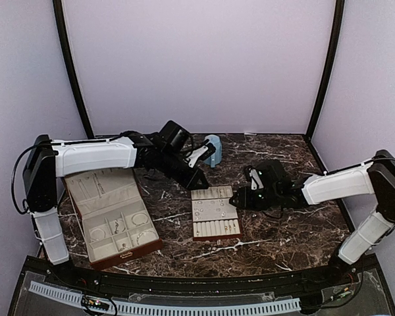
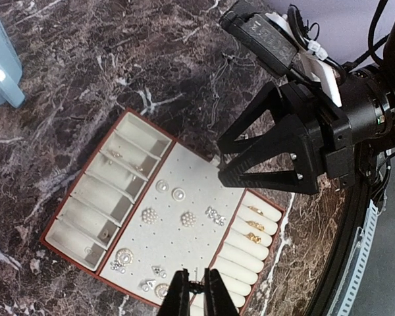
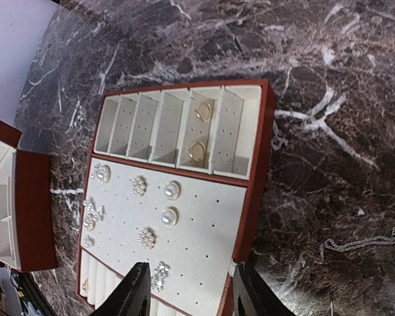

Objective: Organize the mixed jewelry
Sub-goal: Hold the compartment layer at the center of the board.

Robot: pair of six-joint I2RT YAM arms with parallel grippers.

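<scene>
- Straddling the red rim of the tray point(image 3: 255, 178) at lower centre, the right gripper point(image 3: 191, 266), jaws spread, could shove it and scatter the studs point(image 3: 145, 237)
- Closed on something small at the bottom edge, the left gripper point(image 2: 196, 273) might dislodge studs below
- Lying loose at lower right, the chain point(image 3: 362, 242) could be missed

— We see a worktop point(image 1: 276, 243) of dark polished stone, white-veined and glossy.
— And we find the tray point(image 3: 204, 230) rimmed in smooth reddish-brown and lined with matt cream cloth. Its studs point(image 3: 172, 189) gleam pearly, and the chain point(image 3: 362, 242) looks like bright metal.
</scene>
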